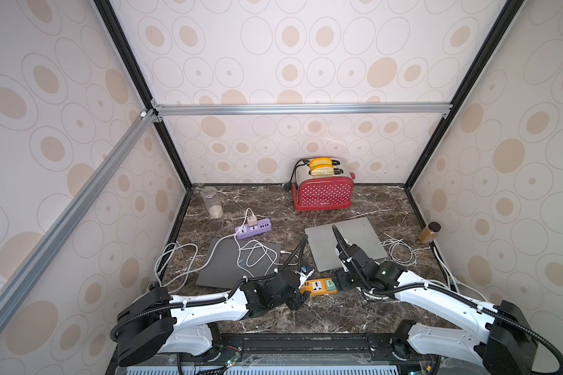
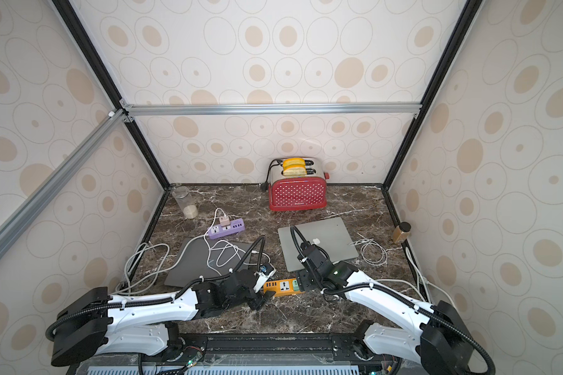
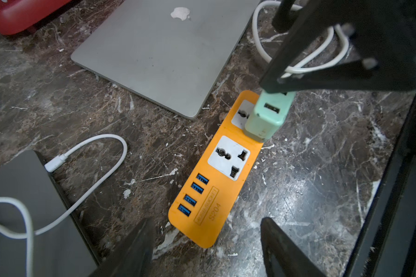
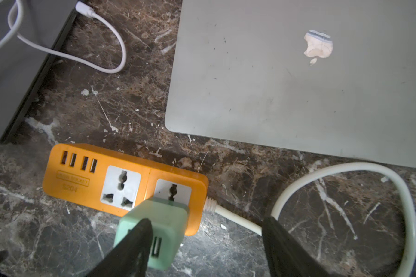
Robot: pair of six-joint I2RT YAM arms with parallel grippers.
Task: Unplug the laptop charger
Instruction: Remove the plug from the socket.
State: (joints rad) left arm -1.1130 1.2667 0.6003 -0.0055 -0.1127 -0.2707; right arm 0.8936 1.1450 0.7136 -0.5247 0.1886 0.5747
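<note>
- charger (image 4: 168, 220): a mint-green block, plugged into the end socket of the orange power strip (image 3: 226, 191). The strip lies flat on the bench (image 3: 322, 167), toward the robot's side, just beside the silver laptop (image 4: 298, 84).
- right pincer (image 4: 208, 221): spread wide over the charger and pinching nothing. One finger (image 4: 139, 239) overlaps the block's side. The other is well apart, above the strip's cord (image 4: 346, 167).
- left pincer (image 3: 207, 221): spread, straddling the strip's port end. I cannot tell whether it touches.
- Risk: the grip is off-centre. Closing from here would likely shove or tilt the block instead of clamping it, and the prongs could bind.
- Risk: the strip looks light. If the left pincer does not press it down, a pull probably lifts strip and charger together.
- Risk: the block is smooth plastic, so a shallow pinch may slip off.
- Risk: a dragged strip tugs its cord loop and could nudge the silver laptop.
</note>
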